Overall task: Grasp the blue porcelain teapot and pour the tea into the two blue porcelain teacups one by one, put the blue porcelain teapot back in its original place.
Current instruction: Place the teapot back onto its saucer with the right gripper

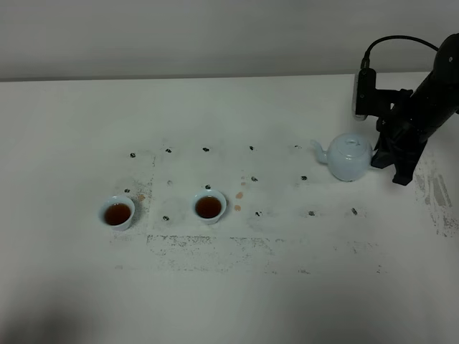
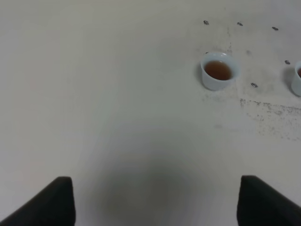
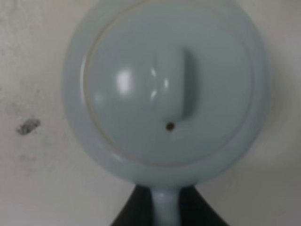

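Exterior high view first: the blue porcelain teapot (image 1: 349, 158) is held just above the worktop (image 1: 229, 301) toward my right, spout pointing left, with the right tool (image 1: 379, 154) at its handle side. The two blue porcelain teacups (image 1: 117, 213) (image 1: 209, 207) stand well apart from the pot on the left half, both showing dark tea inside. So I judge pouring is done and the step in hand is setting the pot down and letting go. I would want the base flat and settled before parting the tool, then back straight away from the handle so nothing drags the pot or tips it. The base does not yet touch the worktop.

Left wrist view: the left tool (image 2: 155, 202) shows only as two dark tips far apart at the picture's edge, spread and empty. One filled teacup (image 2: 217, 71) is clear; the other (image 2: 297, 79) is cut off at the border.

Right wrist view: the teapot (image 3: 167, 89) fills the picture from above, lid knob and vent hole plain. The right tool (image 3: 165, 212) is pressed together on the handle, its dark pads hugging the pale loop. The spout is out of sight and the picture is soft
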